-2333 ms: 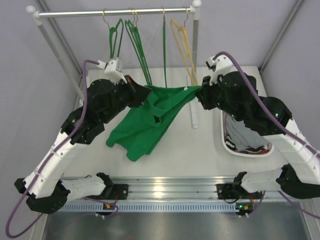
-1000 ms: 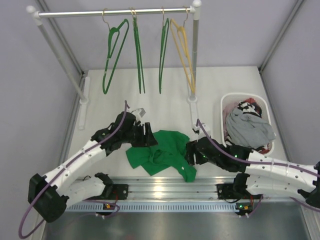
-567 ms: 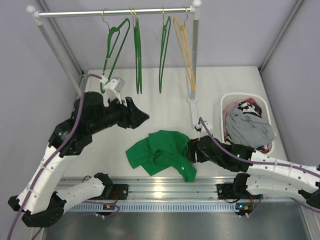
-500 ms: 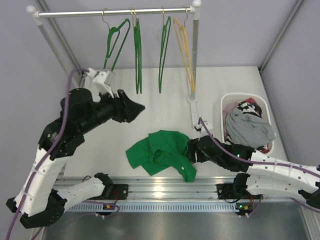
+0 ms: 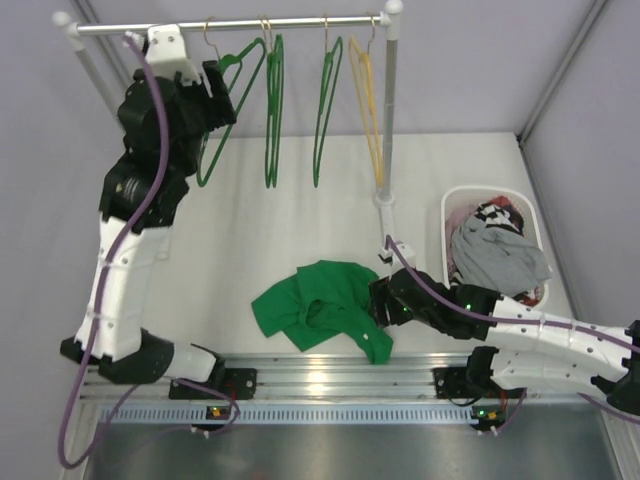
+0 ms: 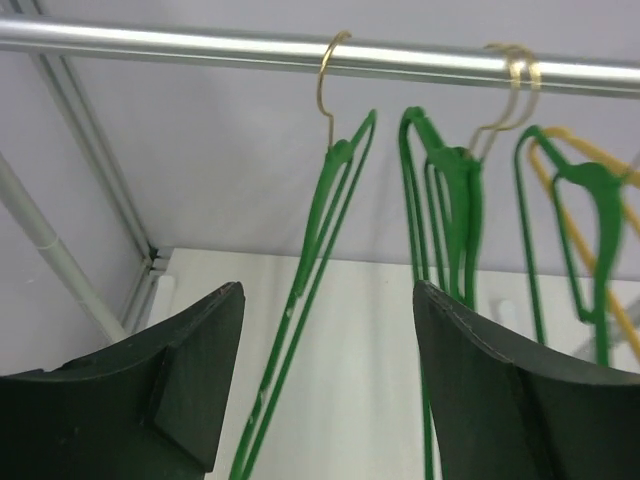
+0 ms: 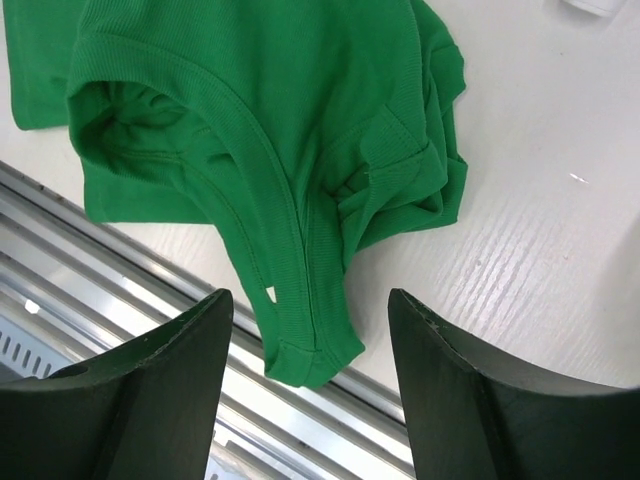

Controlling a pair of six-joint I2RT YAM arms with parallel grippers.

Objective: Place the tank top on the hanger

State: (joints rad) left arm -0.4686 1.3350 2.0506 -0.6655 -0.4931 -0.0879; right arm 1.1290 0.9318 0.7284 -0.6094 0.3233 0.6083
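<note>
1. The left arm is held high and nearly upright from its base at the table's near left corner, and is bent forward at the top toward the rail [image 5: 290,22].
2. The left gripper [image 5: 218,88] is seen just below the rail, beside the upper part of the hanger [image 5: 224,135], the leftmost of the green ones.
3. In the left wrist view the left gripper [image 6: 328,295] is shown with its jaws well apart. The hanger [image 6: 322,215] is framed between the fingers, and nothing is clamped. Whether a finger touches the wire cannot be told.
4. The right arm is stretched low over the table from the near right corner, with the forearm almost flat.
5. The right gripper [image 5: 378,300] is placed at the right edge of the tank top [image 5: 315,305].
6. In the right wrist view the right gripper [image 7: 310,300] is shown with its jaws apart above a strap and hem of the tank top [image 7: 250,90], and no cloth is pinched.
7. The tank top is seen crumpled on the table, close to the near edge and well apart from the hanger.
8. Three more green hangers [image 5: 272,110] and a yellow hanger [image 5: 368,110] are hung on the same rail.
</note>
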